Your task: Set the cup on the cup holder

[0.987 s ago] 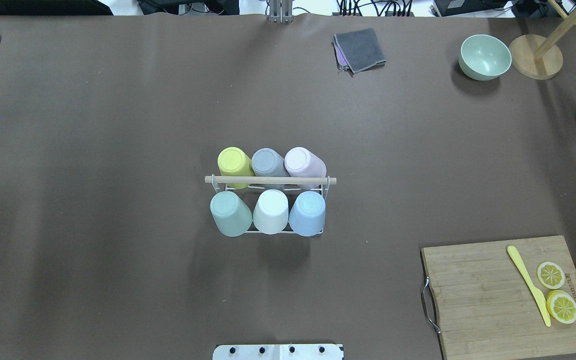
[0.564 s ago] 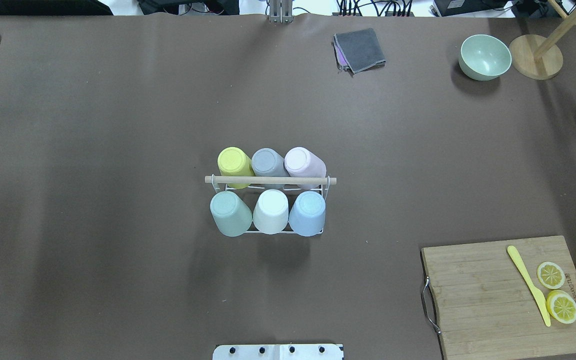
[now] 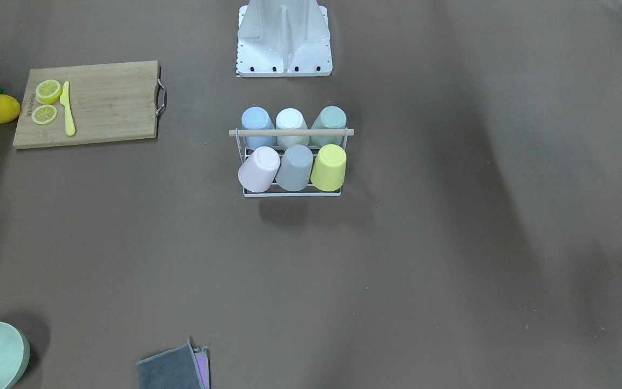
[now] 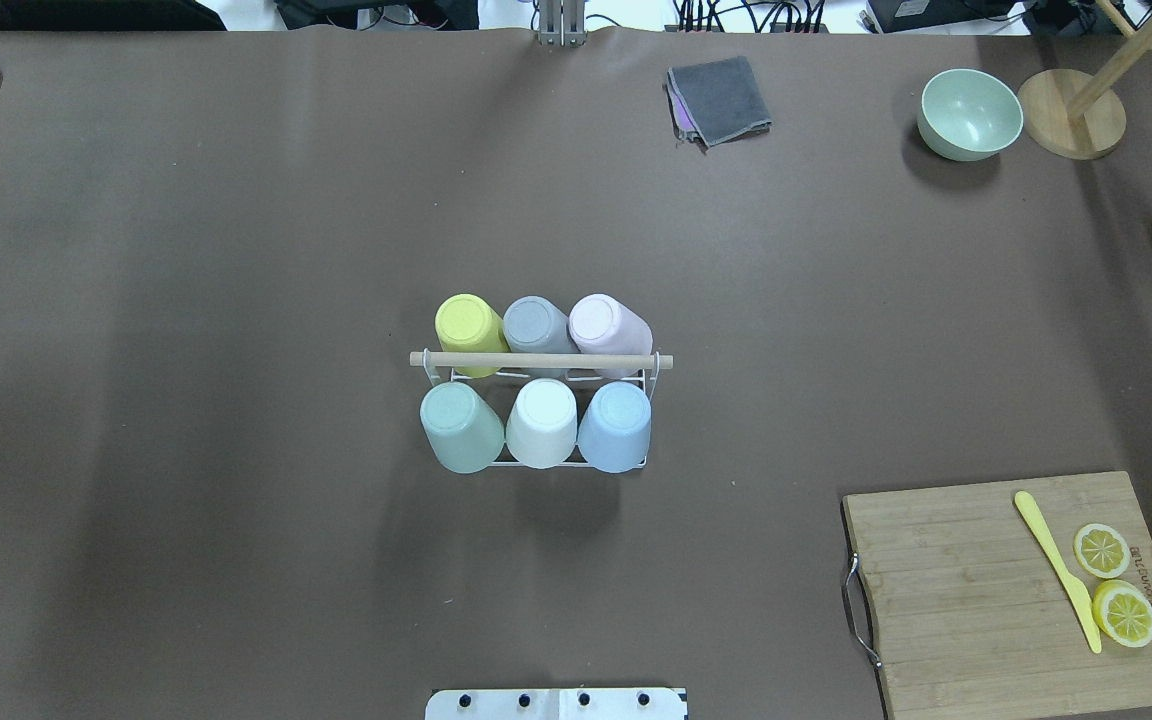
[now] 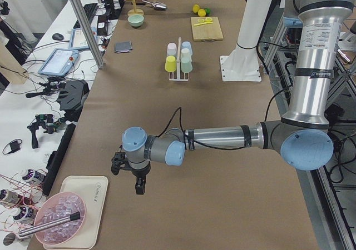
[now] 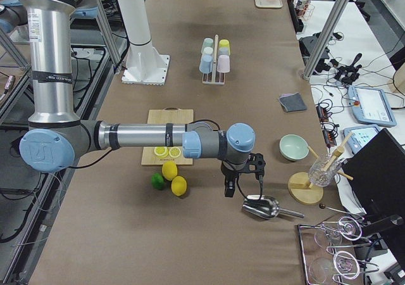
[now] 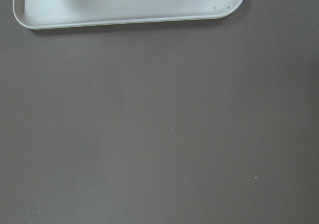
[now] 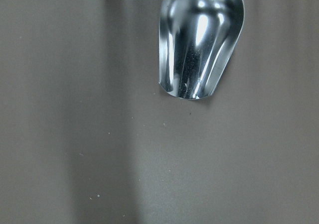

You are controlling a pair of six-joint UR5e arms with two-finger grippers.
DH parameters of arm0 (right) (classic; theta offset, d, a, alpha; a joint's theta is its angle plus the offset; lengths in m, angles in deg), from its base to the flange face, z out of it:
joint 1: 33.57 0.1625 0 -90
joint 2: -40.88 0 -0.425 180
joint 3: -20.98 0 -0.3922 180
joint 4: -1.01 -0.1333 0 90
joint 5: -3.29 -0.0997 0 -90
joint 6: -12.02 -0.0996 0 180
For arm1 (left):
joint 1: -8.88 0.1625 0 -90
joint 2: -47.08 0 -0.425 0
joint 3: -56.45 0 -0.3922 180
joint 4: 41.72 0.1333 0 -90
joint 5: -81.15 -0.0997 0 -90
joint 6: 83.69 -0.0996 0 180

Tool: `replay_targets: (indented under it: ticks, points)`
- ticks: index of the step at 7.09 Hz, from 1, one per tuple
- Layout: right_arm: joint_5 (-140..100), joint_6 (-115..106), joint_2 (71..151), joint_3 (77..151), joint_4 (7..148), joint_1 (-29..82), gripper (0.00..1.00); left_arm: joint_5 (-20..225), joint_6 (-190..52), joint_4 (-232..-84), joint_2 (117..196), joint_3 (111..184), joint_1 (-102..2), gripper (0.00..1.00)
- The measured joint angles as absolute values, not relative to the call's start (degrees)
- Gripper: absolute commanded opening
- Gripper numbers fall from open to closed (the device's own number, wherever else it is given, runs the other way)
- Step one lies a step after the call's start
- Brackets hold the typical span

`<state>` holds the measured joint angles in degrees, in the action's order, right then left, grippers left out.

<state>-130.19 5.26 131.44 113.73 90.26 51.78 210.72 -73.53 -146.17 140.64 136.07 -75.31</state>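
The cup holder (image 4: pixel 541 361), a white wire rack with a wooden rod across its top, stands mid-table and also shows in the front view (image 3: pixel 291 132). Several cups sit upside down on its prongs: yellow (image 4: pixel 466 325), grey (image 4: pixel 534 325), pink (image 4: pixel 604 325), green (image 4: pixel 456 425), white (image 4: pixel 541 420) and blue (image 4: pixel 616 425). My left gripper (image 5: pixel 133 178) hangs over the table's left end beside a white tray. My right gripper (image 6: pixel 242 185) hangs over the right end by a metal scoop. I cannot tell whether either is open or shut.
A white tray (image 7: pixel 124 10) lies at the left end. A metal scoop (image 8: pixel 202 40), a green bowl (image 4: pixel 969 112) and a wooden stand (image 4: pixel 1071 115) are at the right end. A cutting board (image 4: pixel 986 600) holds lemon slices and a yellow knife. A grey cloth (image 4: pixel 721 100) lies at the far edge.
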Motion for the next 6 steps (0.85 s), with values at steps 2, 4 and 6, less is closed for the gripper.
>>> replay_targets:
  ticks: [2,4,6]
  points:
    - [-130.16,5.27,131.28,113.76,90.35,51.78,0.99,213.68,-73.61,-148.05,139.72,135.46,-75.01,0.98]
    - [-130.21,5.31,131.24,113.79,90.39,51.78,0.99,214.18,-73.53,-150.42,138.49,134.63,-74.91,0.98]
    - [-130.16,5.26,131.24,113.8,90.39,51.77,0.99,214.29,-73.5,-150.91,138.04,134.26,-74.89,0.98]
